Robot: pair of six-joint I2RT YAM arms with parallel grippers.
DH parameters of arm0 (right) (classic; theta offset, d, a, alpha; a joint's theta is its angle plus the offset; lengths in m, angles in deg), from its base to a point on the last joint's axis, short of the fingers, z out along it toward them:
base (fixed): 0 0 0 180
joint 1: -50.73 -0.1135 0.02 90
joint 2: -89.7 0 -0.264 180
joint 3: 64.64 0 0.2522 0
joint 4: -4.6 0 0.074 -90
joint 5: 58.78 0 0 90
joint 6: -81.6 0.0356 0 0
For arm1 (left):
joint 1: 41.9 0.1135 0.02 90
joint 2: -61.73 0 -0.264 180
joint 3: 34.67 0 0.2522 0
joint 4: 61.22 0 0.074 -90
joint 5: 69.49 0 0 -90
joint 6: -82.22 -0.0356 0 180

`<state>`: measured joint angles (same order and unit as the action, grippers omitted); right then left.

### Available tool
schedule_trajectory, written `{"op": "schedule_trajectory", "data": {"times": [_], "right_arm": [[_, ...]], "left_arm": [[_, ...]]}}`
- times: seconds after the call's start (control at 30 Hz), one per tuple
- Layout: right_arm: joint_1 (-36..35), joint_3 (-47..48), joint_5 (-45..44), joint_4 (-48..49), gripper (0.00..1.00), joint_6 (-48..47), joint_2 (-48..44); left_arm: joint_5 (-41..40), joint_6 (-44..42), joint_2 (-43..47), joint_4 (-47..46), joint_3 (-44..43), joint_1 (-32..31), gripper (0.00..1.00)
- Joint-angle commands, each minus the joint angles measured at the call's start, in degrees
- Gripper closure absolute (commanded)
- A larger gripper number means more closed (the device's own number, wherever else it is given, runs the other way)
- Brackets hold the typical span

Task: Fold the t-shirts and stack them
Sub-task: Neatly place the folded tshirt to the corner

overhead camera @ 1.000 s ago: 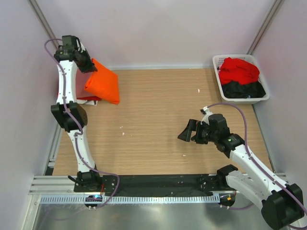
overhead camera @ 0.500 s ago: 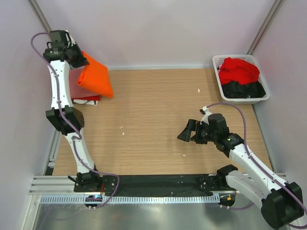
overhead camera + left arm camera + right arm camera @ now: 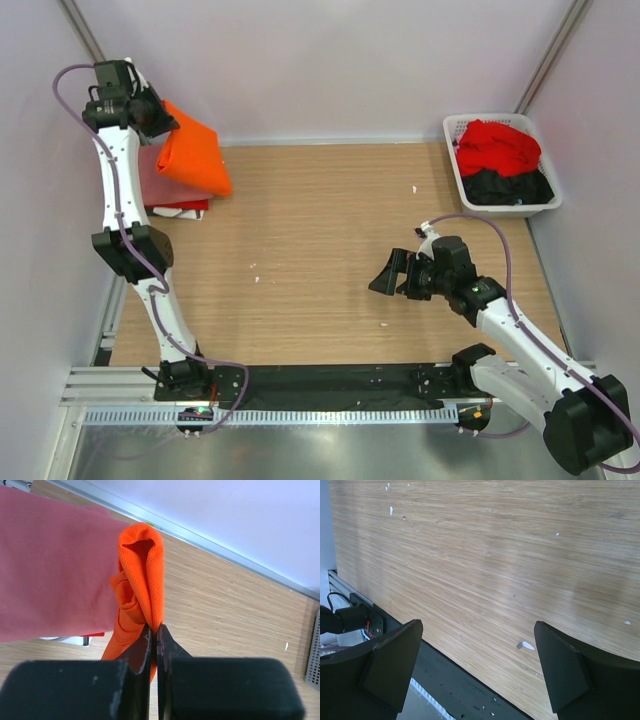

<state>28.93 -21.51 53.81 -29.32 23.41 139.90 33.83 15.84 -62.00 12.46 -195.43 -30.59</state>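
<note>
Orange cloth hung folded from our left gripper [image 3: 154,630], its fingers pinched tight on the orange t-shirt [image 3: 142,575]. We held the shirt off the table [image 3: 330,220] at the far left corner, just beside the salmon-pink shirt [image 3: 50,565] lying there. Our right gripper [image 3: 395,272] hovered over the wood with its fingers spread wide, gripping nothing. Well apart, at the far right, the white basket [image 3: 548,207] held a red shirt [image 3: 497,145] and a black one [image 3: 510,185].
</note>
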Motion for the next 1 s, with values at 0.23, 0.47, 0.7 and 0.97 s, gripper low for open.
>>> {"op": "schedule_trajectory", "data": {"times": [0.23,0.47,0.7,0.97], "right_arm": [[-0.35,-0.27,1.32,2.85,0.0,-0.61,0.78],[-0.35,-0.71,1.49,3.38,0.0,-0.44,1.48],[-0.43,-1.85,2.02,4.69,0.0,0.0,2.36],[-0.35,-3.52,3.77,9.08,0.0,0.44,7.45]], "left_arm": [[1.44,-0.24,0.15,-4.02,-2.94,2.22,1.0],[1.97,-0.33,-5.03,-6.56,-5.14,5.3,0.99],[0.66,-2.08,-10.13,-7.88,-8.57,6.88,0.97],[-3.38,-4.19,-12.5,-13.5,-8.57,6.88,0.95]]}}
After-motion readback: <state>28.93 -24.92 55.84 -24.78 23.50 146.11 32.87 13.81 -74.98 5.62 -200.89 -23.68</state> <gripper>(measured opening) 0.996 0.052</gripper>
